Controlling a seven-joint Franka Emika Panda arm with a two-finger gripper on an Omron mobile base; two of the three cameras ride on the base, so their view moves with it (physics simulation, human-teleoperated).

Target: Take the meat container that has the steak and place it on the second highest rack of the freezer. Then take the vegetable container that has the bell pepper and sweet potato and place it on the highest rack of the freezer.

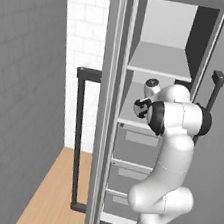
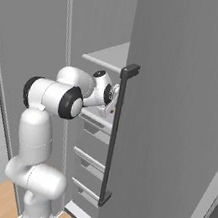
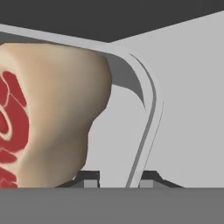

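Observation:
In the hand view my gripper [image 3: 118,179] is open around the thin pale-grey rim of the meat container [image 3: 148,109], which runs between the two finger tips. The steak [image 3: 52,109] lies inside it, close up, red with a wide tan edge. The tray sits over a light-grey shelf surface. In the left base view the arm reaches into the open freezer [image 1: 161,60] with the hand [image 1: 143,106] at the level of the second shelf from the top [image 1: 128,117]. From the right base view the hand [image 2: 108,96] is partly hidden behind the freezer door [image 2: 180,118].
The top shelf [image 1: 159,62] is just above the hand. Grey drawers [image 1: 134,147] stack below it. A dark bar handle [image 2: 116,132] runs down the door edge close to the wrist. Another door with a dark handle [image 1: 77,139] stands to the left, over a wooden floor [image 1: 51,196].

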